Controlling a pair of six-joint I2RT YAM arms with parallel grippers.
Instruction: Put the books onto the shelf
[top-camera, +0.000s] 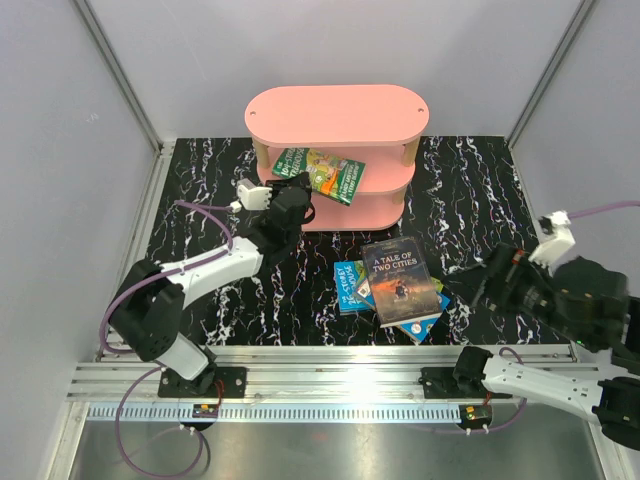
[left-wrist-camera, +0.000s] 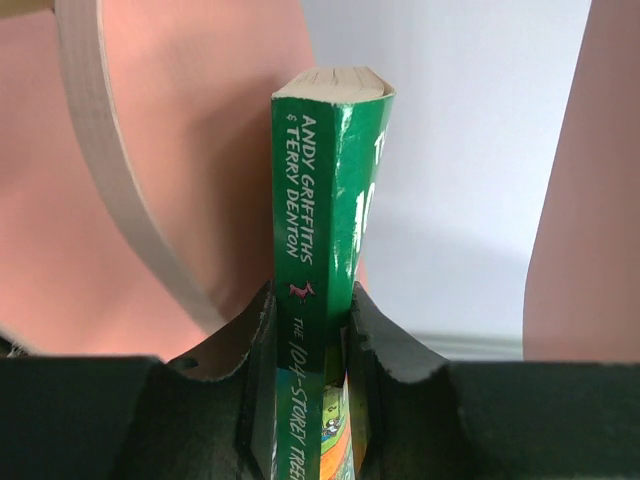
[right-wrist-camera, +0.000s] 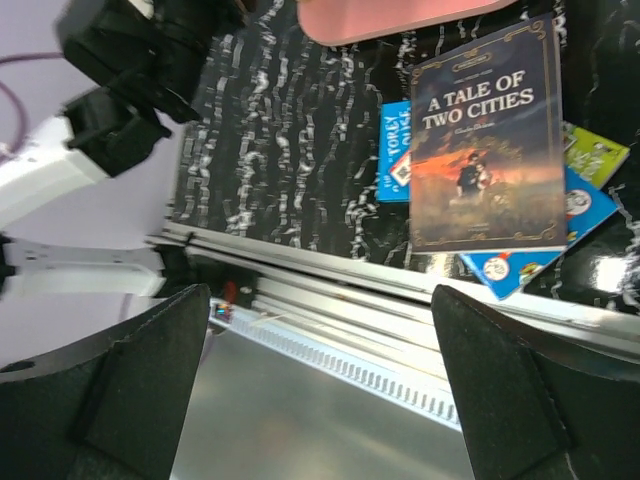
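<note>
Holding the green book (top-camera: 325, 172) in the left claw (top-camera: 292, 198), jaws narrow, one finger (left-wrist-camera: 255, 340) pressed on each cover. Spine turned to the wrist camera, with the names Andy Griffiths and Terry Denton easy to read. Reaching with this book in between the top board and the middle board of the pink shelf (top-camera: 335, 110), at its left front side. Lying at a slant to the shelf front. Hard to tell whether resting on the middle board or just above it.

At the far middle of the black marbled table (top-camera: 200, 200): the shelf.

In front of the shelf and apart from it, a small pile on the table. On top, cover up, the dark book (top-camera: 400, 278) titled A Tale of Two Cities. Under it, one blue book (top-camera: 349, 288) showing at its left, a second blue book (top-camera: 425, 323) at its near right corner. Also a yellow-green corner (right-wrist-camera: 595, 155) peeking out at the right of the pile, too little shown to say more.

Wide open, gripping nothing: the right claw (top-camera: 490, 283), hanging over the table just right of the pile, its fingers (right-wrist-camera: 140, 380) far from each other.
</note>
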